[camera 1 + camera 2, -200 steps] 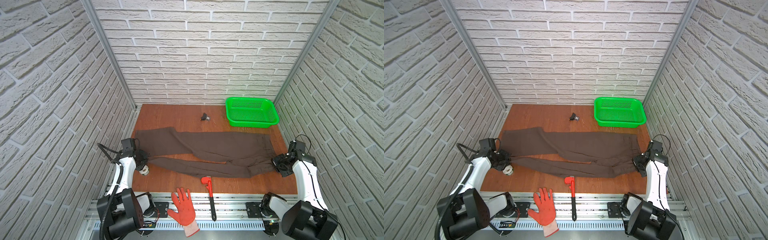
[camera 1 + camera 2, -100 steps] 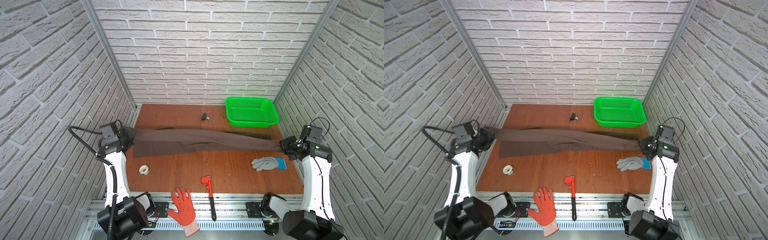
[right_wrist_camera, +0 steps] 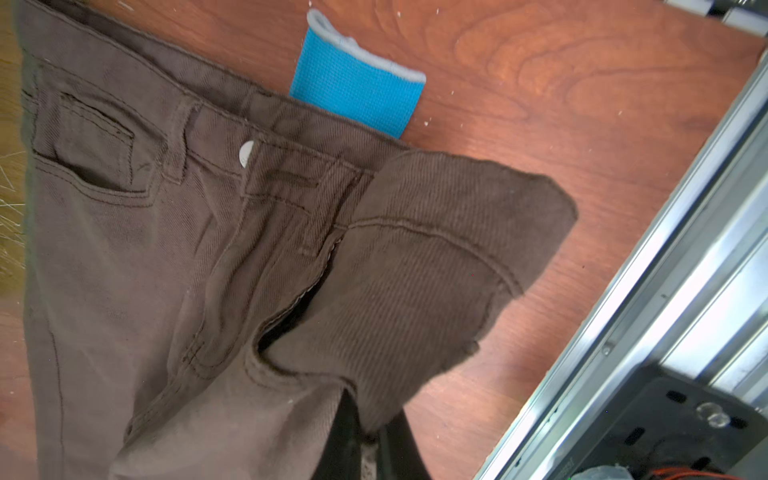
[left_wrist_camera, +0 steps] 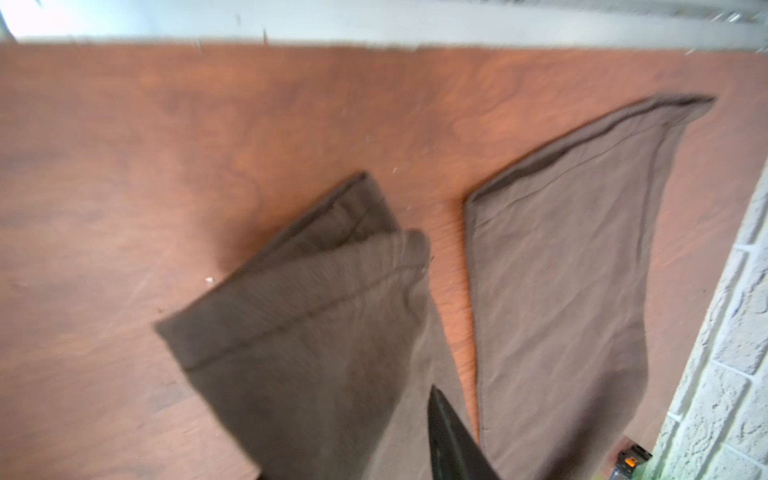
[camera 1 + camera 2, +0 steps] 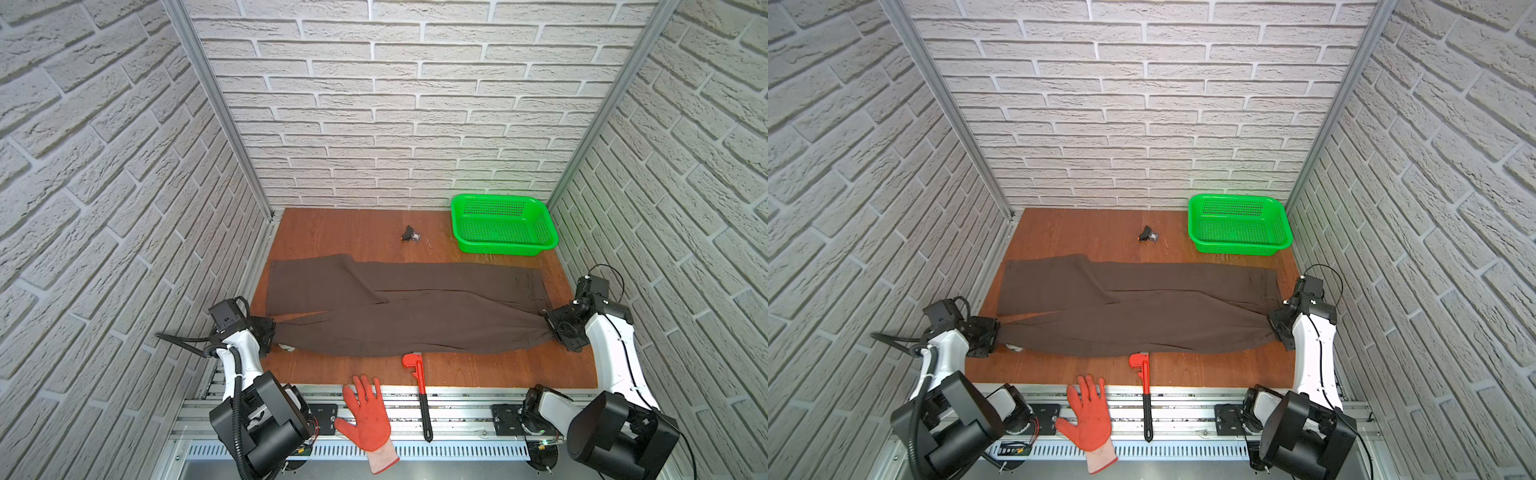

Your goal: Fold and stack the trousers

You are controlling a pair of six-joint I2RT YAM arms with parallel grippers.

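A: What is the right gripper (image 3: 370, 440) doing?

B: Its jaws are pinched tight on a corner of the waistband of the trousers (image 5: 407, 316). The cloth rises into a flap at the fingers (image 3: 343, 436) (the fly and button lie just past it). Beyond the waistband, a blue glove cuff (image 3: 357, 79) sticks out from under the cloth.

A: And the left gripper (image 5: 270, 329)?

B: It sits at the hem of one leg. The wrist view is blurred and shows only one finger (image 4: 451, 440) over the cloth, but the jaws are apart, though I can't tell whether they are still moving.

A: And between the two?

B: The trousers lie spread on the wooden table (image 5: 332, 232) from one gripper to the other, with the second hem beside the left gripper but apart from it. Roughly midway between the grippers, a red pipe wrench (image 5: 415, 365) has its head right at the cloth's edge. An orange glove (image 5: 368, 415) lies near it. The green basket (image 5: 505, 249) stands well apart from the right gripper, by the far wall.
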